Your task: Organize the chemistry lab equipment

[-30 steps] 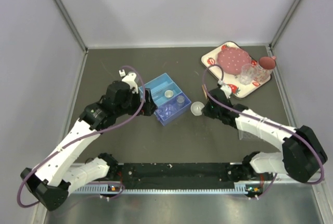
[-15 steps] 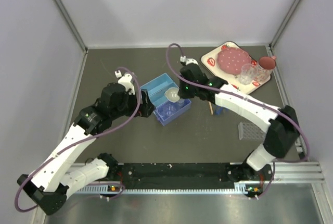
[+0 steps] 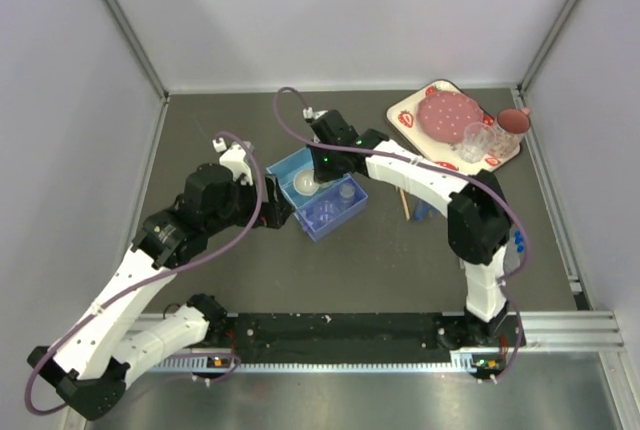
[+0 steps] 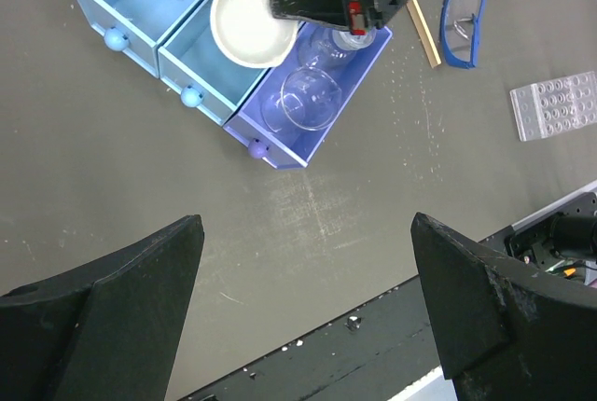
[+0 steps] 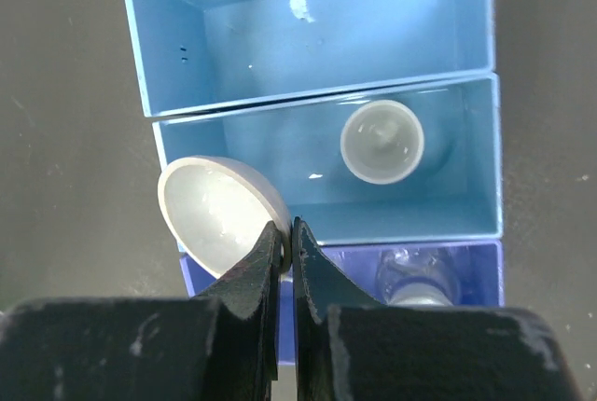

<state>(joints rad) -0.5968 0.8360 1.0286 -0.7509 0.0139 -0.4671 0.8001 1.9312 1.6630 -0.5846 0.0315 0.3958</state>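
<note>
**Inspector:** Checking the item in hand. What is it, and where is it?

**Assessor:** One dish [image 5: 216,216], small, round and translucent. It is pinched by its rim above the middle drawer [image 5: 480,154] of a blue three-drawer set. A second dish [image 5: 381,142] already lies in that drawer. The violet drawer [image 5: 191,275] next to it holds clear glassware.

**Inspector:** How will it handle?

**Assessor:** I judge it light, rigid and smooth-walled, and probably brittle. The rim is the only practical place to hold it. A pinch on so thin an edge may let the dish pivot or slip. I advise a low, gentle release, set to one side of the second dish so the two do not knock together.

**Inspector:** Fingers and pose?

**Assessor:** The right fingers [image 5: 277,244] are closed to a sliver on the dish rim. The right arm reaches far to the left across the worktop [image 4: 93,159], with its wrist pointing down over the drawers. The left fingers [image 3: 284,206] are spread wide and hold nothing. They hover just beside the set, and that wrist looks down on it.

**Inspector:** Anything outstanding?

**Assessor:** The rack [image 4: 557,104] and the tongs [image 4: 425,20] lie on the worktop to the right of the drawers. Neither is put away, so the task appears to be part done.
</note>
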